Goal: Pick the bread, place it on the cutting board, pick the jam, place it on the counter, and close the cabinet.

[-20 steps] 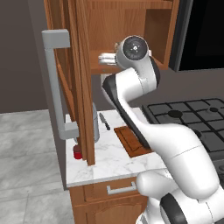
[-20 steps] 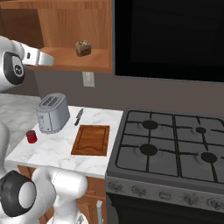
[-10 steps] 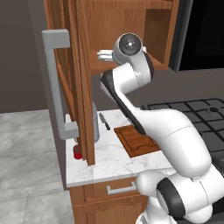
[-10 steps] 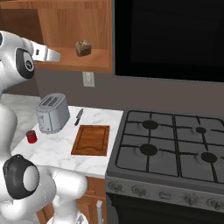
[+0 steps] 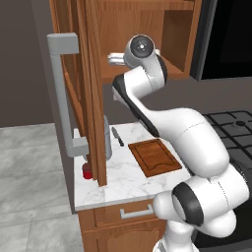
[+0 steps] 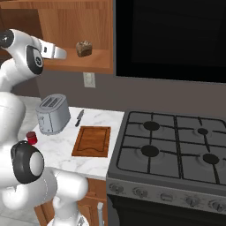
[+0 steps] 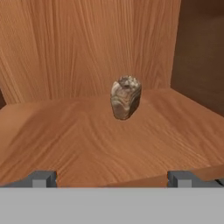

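Reaching now further into the cabinet [image 5: 88,93] than a second ago, with gripper [image 7: 111,178] spread wide and gripping nothing, ready for straddling. Aiming at the bread [image 7: 126,97] sitting upright on the shelf ahead, near the back wall, apart from the fingertips [image 7: 43,178].

Kitchen: gas stove [image 6: 170,152], toaster [image 6: 52,114], marble counter [image 6: 95,162], wood wall cabinet [image 5: 142,37].
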